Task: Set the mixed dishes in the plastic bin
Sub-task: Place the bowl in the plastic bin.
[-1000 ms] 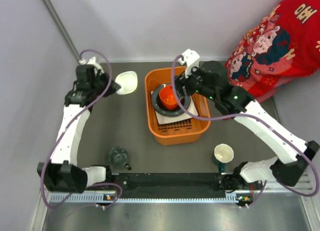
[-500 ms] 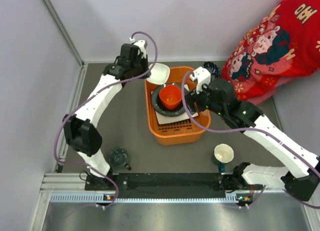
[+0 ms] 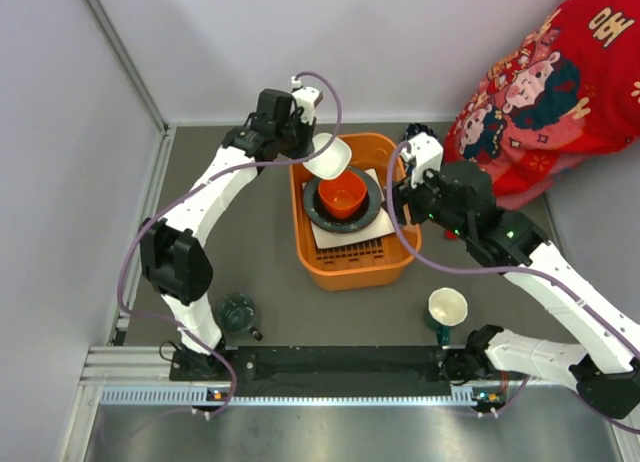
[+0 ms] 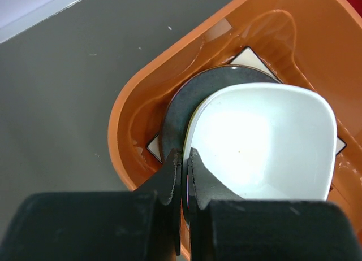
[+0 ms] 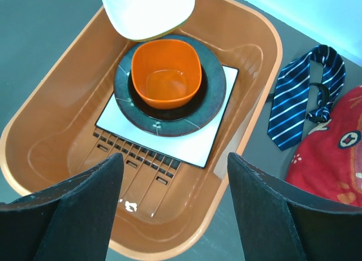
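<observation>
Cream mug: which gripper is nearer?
Right. The right gripper: right rim of the bin, beyond the cream mug; the left gripper: its far-left corner, holding a white dish.

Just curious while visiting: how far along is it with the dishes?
Done: white square plate, round dark plate and orange bowl lie stacked in the bin. In hand: the left gripper holds a white dish over it. Left: teal cup and cream mug, on the table.

Glossy plastic bin [image 5: 257, 57], matt table [image 3: 255, 252]
</observation>
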